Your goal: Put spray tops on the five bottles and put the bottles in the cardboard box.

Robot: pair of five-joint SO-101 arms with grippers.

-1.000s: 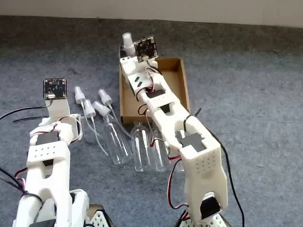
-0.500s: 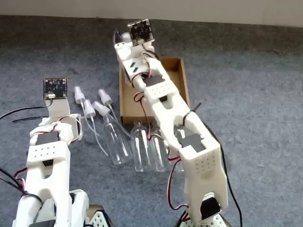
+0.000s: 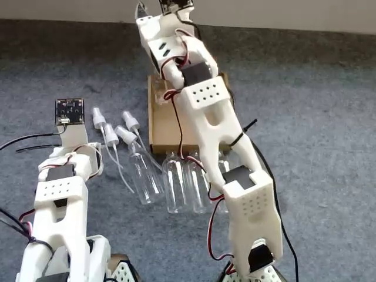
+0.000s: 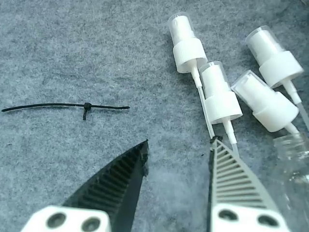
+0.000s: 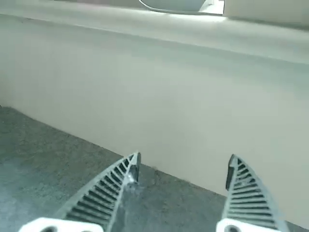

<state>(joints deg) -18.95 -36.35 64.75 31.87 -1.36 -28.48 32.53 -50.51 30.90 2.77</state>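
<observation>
Trouble is likeliest around the four spray tops (image 4: 219,96), which lie in a tight cluster on the grey carpet (image 3: 317,117), caps touching or nearly so and their thin dip tubes (image 3: 120,170) running back among the bottles (image 3: 145,176); the left gripper (image 4: 179,141) hovers low just short of them, fingers spread and empty, one fingertip right beside a tube; a pinch from there could catch the tube rather than the cap, bending it or dragging the neighbouring tops along. The clear bottles lie on their sides, packed together just in front of the cardboard box (image 3: 160,129), uncapped as far as can be seen; being round and light, they would probably roll at a nudge, and an open mouth lying sideways makes a poor target for a limp tube. The right gripper (image 5: 184,155) is raised high beyond the box, fingers wide apart with nothing between them, facing the pale wall (image 5: 169,87); its arm stretches over both box and bottles, so a careless descent might sweep them aside. The black cable tie (image 4: 67,105) on the carpet lies well apart from the tops and looks harmless.
</observation>
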